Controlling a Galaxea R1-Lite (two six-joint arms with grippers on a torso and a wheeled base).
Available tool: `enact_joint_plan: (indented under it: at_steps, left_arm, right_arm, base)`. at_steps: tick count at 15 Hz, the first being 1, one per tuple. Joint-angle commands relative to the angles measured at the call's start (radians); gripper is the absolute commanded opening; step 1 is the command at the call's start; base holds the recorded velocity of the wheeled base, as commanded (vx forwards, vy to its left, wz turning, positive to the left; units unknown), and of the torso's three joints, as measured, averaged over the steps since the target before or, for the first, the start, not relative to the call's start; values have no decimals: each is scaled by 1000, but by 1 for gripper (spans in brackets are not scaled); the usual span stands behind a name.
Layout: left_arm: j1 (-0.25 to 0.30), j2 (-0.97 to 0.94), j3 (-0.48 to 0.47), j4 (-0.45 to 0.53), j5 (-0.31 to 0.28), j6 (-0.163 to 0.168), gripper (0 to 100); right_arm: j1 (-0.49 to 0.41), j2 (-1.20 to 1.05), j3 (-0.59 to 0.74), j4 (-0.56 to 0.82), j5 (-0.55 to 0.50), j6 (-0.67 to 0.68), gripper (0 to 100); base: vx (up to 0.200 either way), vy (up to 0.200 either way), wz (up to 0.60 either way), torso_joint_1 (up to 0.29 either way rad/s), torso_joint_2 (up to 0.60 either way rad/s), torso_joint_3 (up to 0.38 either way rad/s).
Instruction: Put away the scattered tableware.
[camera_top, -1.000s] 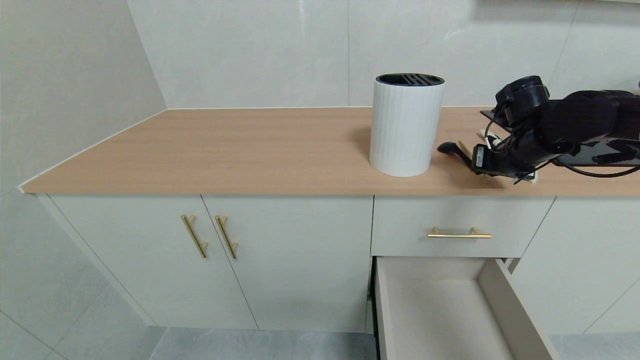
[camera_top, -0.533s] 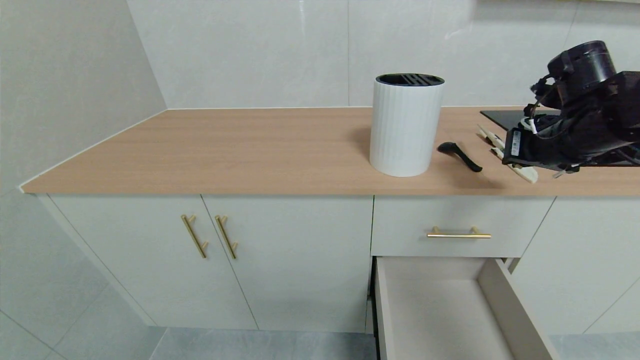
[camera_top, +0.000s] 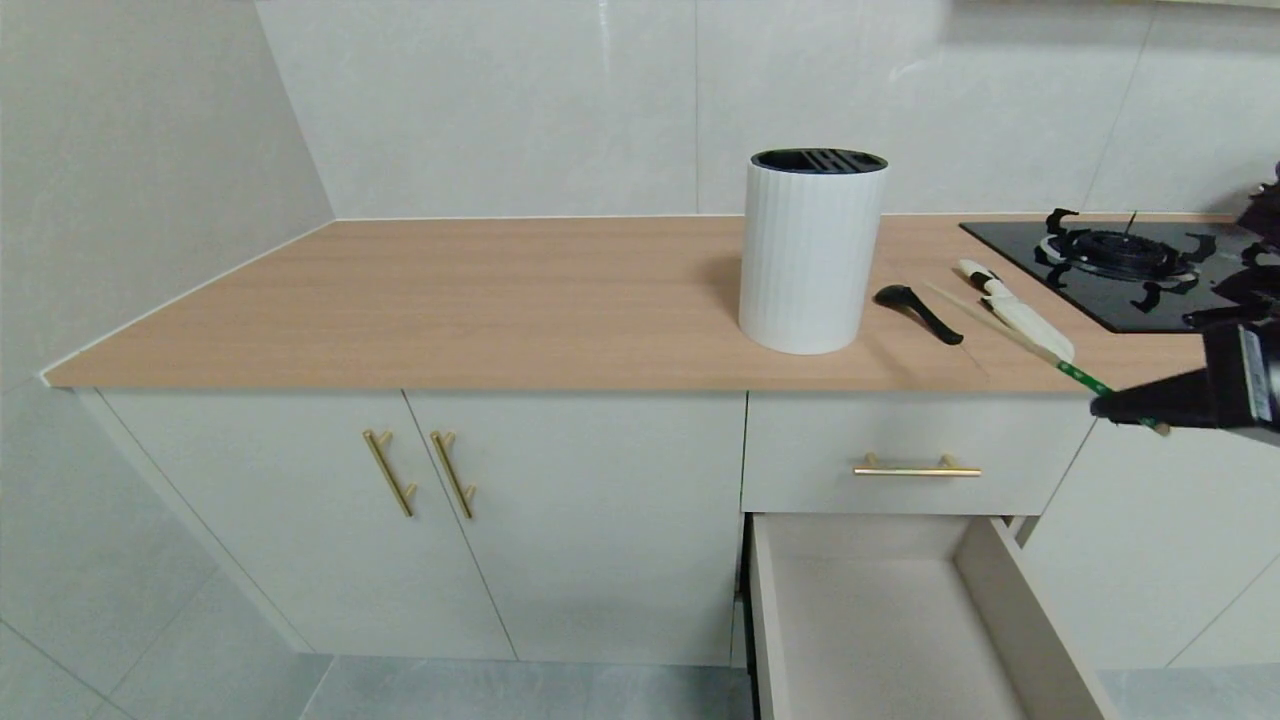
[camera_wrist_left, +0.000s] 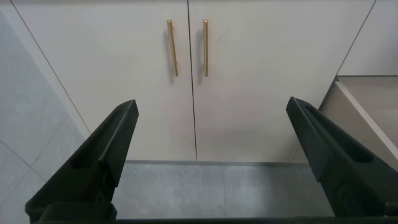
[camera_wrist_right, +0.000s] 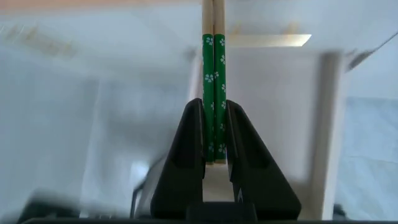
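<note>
Right gripper (camera_top: 1118, 408) is clamped tight on a pair of chopsticks (camera_top: 1078, 377), pinching them at the green flower-print end. It's hanging just off the front edge of the bench (camera_top: 450, 300), out at about 4 o'clock from the white ribbed utensil holder (camera_top: 810, 255). From the gripper the sticks slant off toward 10 o'clock, with the pale wooden ends over the bench and crossing the knife. Can't tell if the tips touch the wood.

Rest of the tableware is lying on the bench. There's a black spoon (camera_top: 918, 310) just beside the holder at its 3 o'clock, and a white-bladed knife (camera_top: 1018, 312) at 3 o'clock from the spoon. The gas hob (camera_top: 1120, 262) sits at 2 o'clock from the holder.

At 6 o'clock from the holder, under the closed top drawer, the lower drawer (camera_top: 985, 600) is pulled open.

Left gripper (camera_wrist_left: 211, 107) has its jaws spread wide, holding nothing, down low facing the cabinet doors (camera_wrist_left: 249, 81) with gold handles.
</note>
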Motion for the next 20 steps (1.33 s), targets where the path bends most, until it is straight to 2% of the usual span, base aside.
enact_joint_plan:
  at_steps: [1,3,6,7,9,12,15,20]
  left_arm:
    - [0,0,0,0,0,0,100]
    - [0,0,0,0,0,0,100]
    - [0,0,0,0,0,0,100]
    - [0,0,0,0,0,0,100]
    - [0,0,0,0,0,0,100]
    - [0,0,0,0,0,0,100]
    - [0,0,0,0,-1,0,100]
    - [0,0,0,0,0,0,100]
  right_arm:
    - [50,-128,30,148,18,-18,0]
    - [91,-132,41,244,21,-24,0]
    - [111,-69,102,238,26,-21,0]
    - [114,-54,134,217,29,-26,0]
    - [114,0,223,56,29,-16,0]
    - [119,66,337,-76,29,-21,0]
    - [142,125,366,-95,29,-22,0]
    - [146,170,369,-118,27,-21,0]
  base:
    - [0,0,0,0,0,0]
    - [0,0,0,0,0,0]
    - [0,0,0,0,0,0]
    - [0,0,0,0,0,0]
    - [0,0,0,0,0,0]
    - [0,0,0,0,0,0]
    - [0,0,0,-7,27,17]
    - [0,0,0,-137,377,240]
